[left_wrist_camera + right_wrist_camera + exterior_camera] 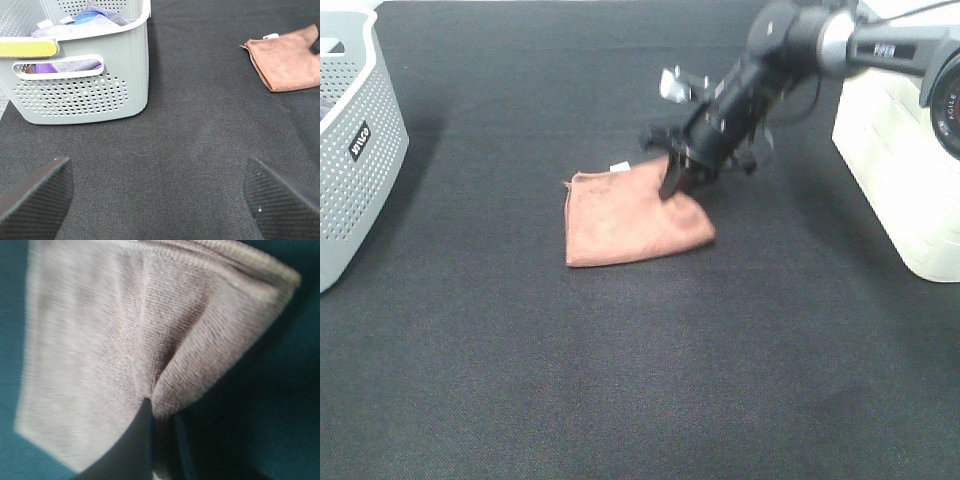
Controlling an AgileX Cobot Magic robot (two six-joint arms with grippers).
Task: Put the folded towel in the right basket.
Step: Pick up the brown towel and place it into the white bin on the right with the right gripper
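Observation:
The folded towel [630,215], rust-brown with a small white tag, lies on the black mat near the middle. My right gripper [678,175] reaches down onto its far right corner and is shut on it, and the cloth puckers up there. In the right wrist view the towel [125,330] fills much of the frame, pinched into a fold at a dark finger [132,445]. The right basket [905,170], white and solid-walled, stands at the right edge, right of the gripper. My left gripper [160,200] is open and empty over bare mat, with the towel [287,60] far off to its right.
A grey perforated basket [350,150] with a black label stands at the left edge. In the left wrist view it [85,95] holds several cloths. The black mat [640,380] covers the table.

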